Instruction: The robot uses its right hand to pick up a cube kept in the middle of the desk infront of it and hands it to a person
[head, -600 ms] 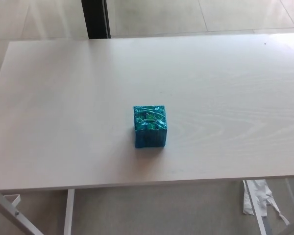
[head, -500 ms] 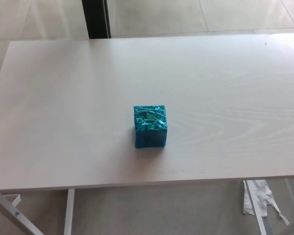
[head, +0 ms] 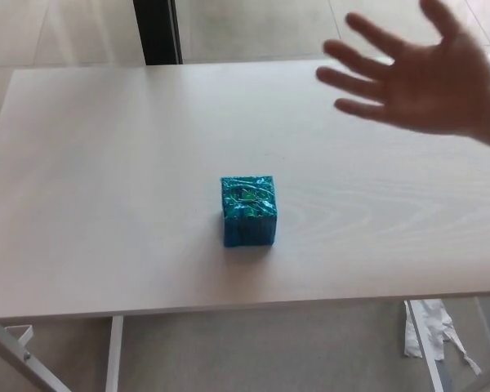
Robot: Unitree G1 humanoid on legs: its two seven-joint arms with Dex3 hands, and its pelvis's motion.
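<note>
A shiny blue-green cube [head: 249, 211] rests on the pale wooden desk [head: 106, 180], near its middle and slightly toward the front edge. A person's open hand [head: 420, 77] reaches in from the upper right, fingers spread and pointing left, held above the desk's far right part and apart from the cube. Neither of my hands shows in the head view.
A dark post [head: 155, 31] stands behind the desk's far edge on the tiled floor. White desk legs [head: 114, 351] show below the front edge at the left, and a crumpled white scrap [head: 429, 327] lies on the floor at the lower right.
A person's open hand has come into view from the upper right, over the desk. The cube has stayed where it was.
</note>
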